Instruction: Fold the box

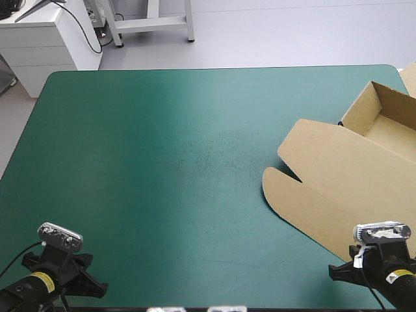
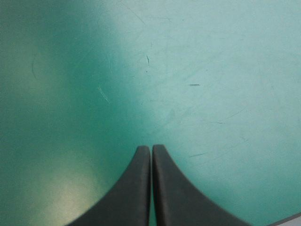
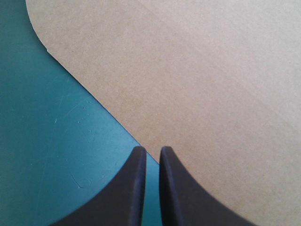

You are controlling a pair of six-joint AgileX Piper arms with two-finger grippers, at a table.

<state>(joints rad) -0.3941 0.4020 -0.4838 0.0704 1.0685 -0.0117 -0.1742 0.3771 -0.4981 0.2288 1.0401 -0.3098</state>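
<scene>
In the high view, the table's teal-green cover [image 1: 162, 162] is seen to be bare over its left and middle parts, while the brown box [image 1: 344, 188] is found on the right side, running out past the table's right edge. It is laid out as an open tray [image 1: 390, 133] toward the far right corner, with walls raised, and the lid [image 1: 325, 175] is spread flat on the cover on the near side of the tray, its rounded flaps pointing toward the table's middle. The left gripper [image 1: 65, 273] is placed at the near left corner, well apart from the box, and the right gripper [image 1: 364, 270] at the near right, just beside the lid's near edge. In the left wrist view, the left gripper [image 2: 151, 148] is shown with its black fingers pressed together in one pointed arch, nothing held, and only scratched cover [image 2: 188, 70] is seen ahead of it. In the right wrist view, the right gripper [image 3: 149, 150] is shown all but closed, a thin slit left between the fingers and nothing gripped; the flat lid's edge is crossed just under and ahead of the tips, with board [image 3: 188, 84] on one side and cover [image 3: 47, 141] on the other.
</scene>
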